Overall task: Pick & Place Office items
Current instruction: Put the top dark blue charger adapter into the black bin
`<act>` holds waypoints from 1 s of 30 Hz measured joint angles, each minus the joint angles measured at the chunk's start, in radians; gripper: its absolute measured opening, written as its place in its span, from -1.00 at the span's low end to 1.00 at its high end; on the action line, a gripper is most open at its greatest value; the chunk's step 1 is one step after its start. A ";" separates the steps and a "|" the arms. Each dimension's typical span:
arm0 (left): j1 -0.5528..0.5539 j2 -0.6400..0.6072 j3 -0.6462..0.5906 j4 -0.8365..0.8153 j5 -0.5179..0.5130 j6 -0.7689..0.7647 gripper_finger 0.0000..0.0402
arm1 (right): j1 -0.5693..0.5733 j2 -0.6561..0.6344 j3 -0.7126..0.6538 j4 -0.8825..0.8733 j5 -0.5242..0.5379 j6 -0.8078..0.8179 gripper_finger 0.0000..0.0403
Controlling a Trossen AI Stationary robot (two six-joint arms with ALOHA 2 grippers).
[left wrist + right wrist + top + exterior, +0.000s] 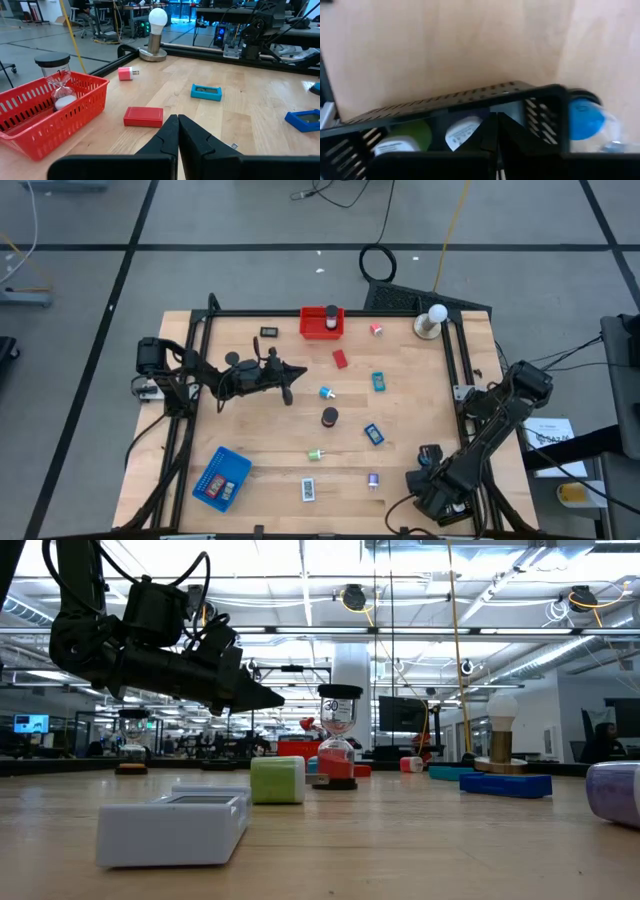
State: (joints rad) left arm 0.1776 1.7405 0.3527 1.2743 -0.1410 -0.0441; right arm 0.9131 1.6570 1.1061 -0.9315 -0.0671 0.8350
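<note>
Two arms are in my view, both grippers clenched on nothing. I take the red basket [322, 322] at the far edge of the surface [250, 430] as my landmark. Nearest me, well short of the basket, lie a white-labelled rectangle [309, 490], a purple bit [373, 479] and a green bit [315, 453], with the blue tray [222, 479] off to their left. The right gripper [496, 131] hangs over a black tray [470, 107] at the near right corner. Closer to the basket sit a blue block [374, 434], a black cylinder [329, 417] and a teal block [379, 382]. The left gripper [287, 393] hovers left of the basket, its fingers [197, 137] pressed together, pointing at a red block [143, 116] just in front of the basket.
</note>
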 joint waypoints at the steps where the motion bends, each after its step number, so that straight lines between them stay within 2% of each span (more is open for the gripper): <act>1: 0.000 0.000 0.000 0.000 0.000 0.000 -0.97 | 0.000 0.002 0.000 0.008 -0.013 -0.006 -1.00; 13: 0.000 0.000 0.000 -0.012 0.000 0.006 -0.97 | 0.000 -0.018 0.000 0.030 -0.079 0.019 -1.00; 24: 0.000 0.000 0.000 -0.016 0.000 0.006 -0.97 | 0.005 -0.075 0.002 -0.088 -0.075 0.128 -1.00; 30: 0.000 0.000 0.000 -0.018 0.000 0.007 -0.97 | 0.013 -0.074 -0.029 -0.010 -0.095 0.130 -1.00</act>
State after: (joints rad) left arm 0.1776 1.7405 0.3527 1.2566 -0.1412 -0.0367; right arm 0.9259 1.5826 1.0774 -0.9419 -0.1618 0.9649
